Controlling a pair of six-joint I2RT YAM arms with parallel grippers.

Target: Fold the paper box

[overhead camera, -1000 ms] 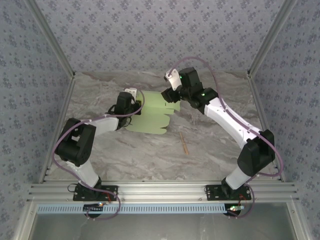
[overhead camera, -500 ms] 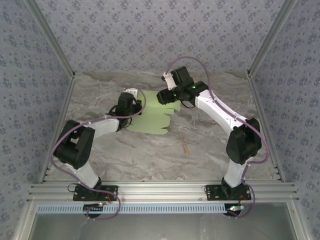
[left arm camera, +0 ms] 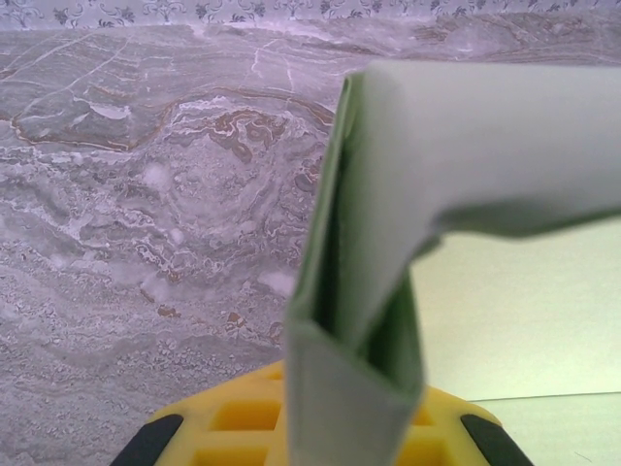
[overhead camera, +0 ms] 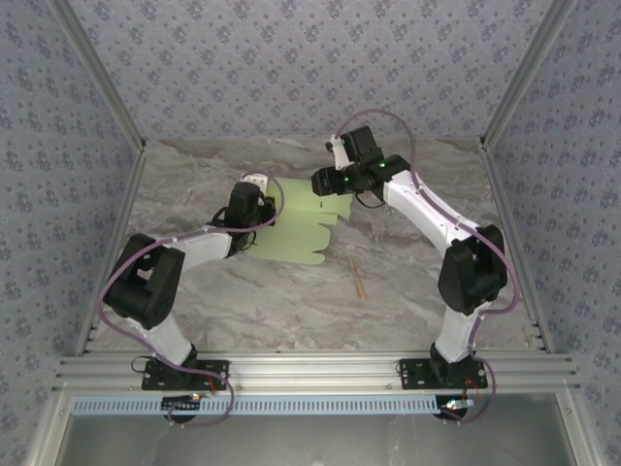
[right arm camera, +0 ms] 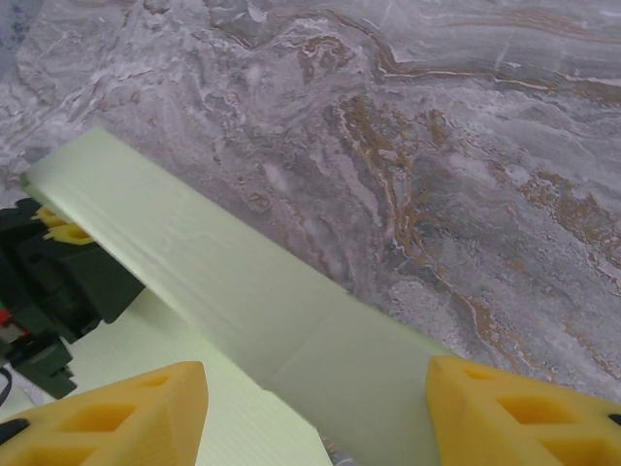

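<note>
**Raised flap at risk of tearing or slipping**

The paper box (overhead camera: 296, 231) lay mostly flat on the worktop (overhead camera: 291, 301). One edge flap stood up, running from the left hand (left arm camera: 354, 435) to beneath the right hand (right arm camera: 315, 408). The left hand was clenched on the flap's end, and the right hovered spread open. An uneven push could have torn the card or pulled it free.

Materials and finishes, folding station.
Paper box (overhead camera: 301, 228): pale green thin card, matt and smooth, faintly ribbed in the right wrist view, crisp at its creases. Worktop (overhead camera: 291, 311): marble-look surface veined grey, white and brown, low sheen. Left end effector (left arm camera: 354, 427) and right end effector (right arm camera: 315, 413): fingertips of yellow moulded plastic, matt, with recessed pockets. Right arm (overhead camera: 427, 209): white and black plastic shells, semi-gloss. Stick (overhead camera: 358, 277): thin tan wood. Rail (overhead camera: 320, 369): grooved silver metal, satin. Walls (overhead camera: 291, 68): matt patterned covering.
</note>
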